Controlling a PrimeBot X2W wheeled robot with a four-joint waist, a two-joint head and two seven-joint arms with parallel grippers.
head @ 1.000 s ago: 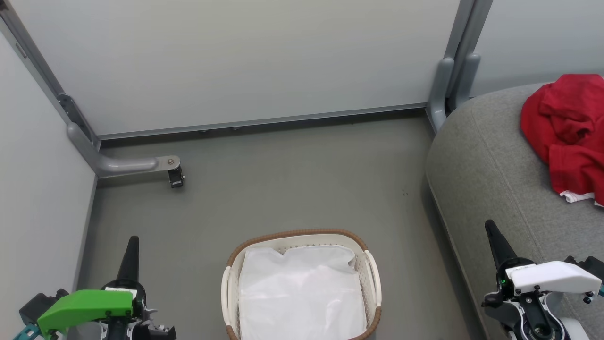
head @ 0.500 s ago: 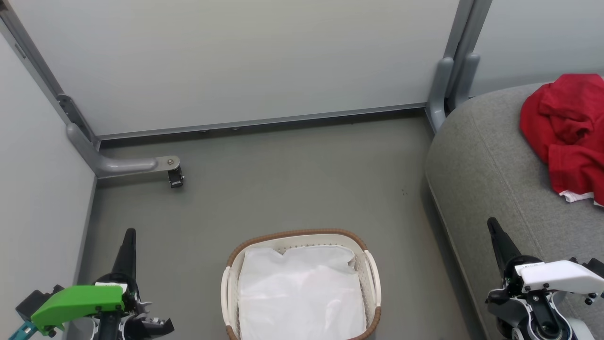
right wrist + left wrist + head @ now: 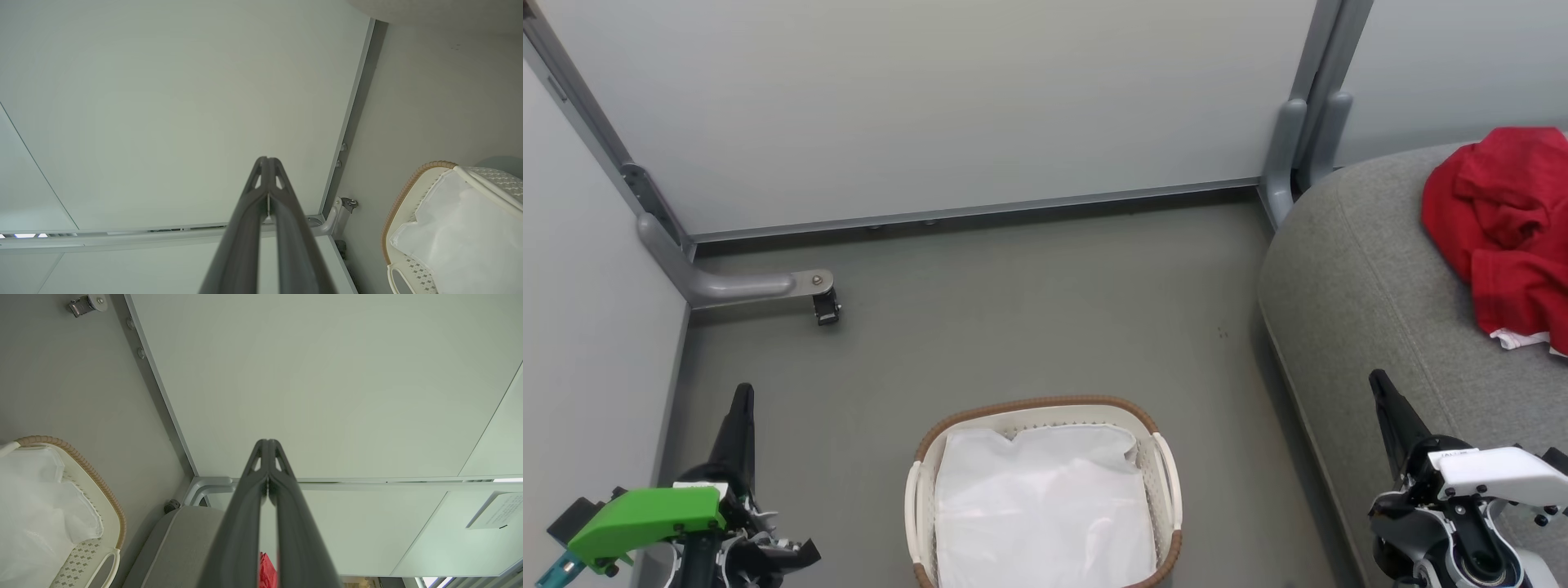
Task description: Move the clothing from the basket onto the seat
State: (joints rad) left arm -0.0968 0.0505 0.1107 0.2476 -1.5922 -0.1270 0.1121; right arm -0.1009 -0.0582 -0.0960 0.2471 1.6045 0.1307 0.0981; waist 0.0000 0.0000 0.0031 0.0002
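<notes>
The red clothing [image 3: 1503, 233] lies crumpled on the grey seat [image 3: 1356, 278] at the right edge of the head view, a white edge peeking out below it. The cream basket [image 3: 1045, 408] with its brown rim stands on the floor at bottom centre, holding only its white liner [image 3: 1045, 506]. My left gripper [image 3: 742, 400] is shut at lower left, away from the basket. My right gripper [image 3: 1379, 384] is shut at lower right, over the seat's front edge. Both wrist views show the fingertips [image 3: 267, 445] [image 3: 267, 161] pressed together with nothing between them. The basket [image 3: 88, 473] [image 3: 408, 183] sits at each wrist view's side.
Pale partition walls [image 3: 931, 106] enclose the grey floor [image 3: 1013, 310] at back and left. A grey metal foot with a small caster [image 3: 827, 307] juts from the left corner. A grey post [image 3: 1290, 155] stands by the seat's far end.
Both arms have drifted slightly outward and higher in the head view; fingers stay shut. Clothing, basket and seat lie as before.
</notes>
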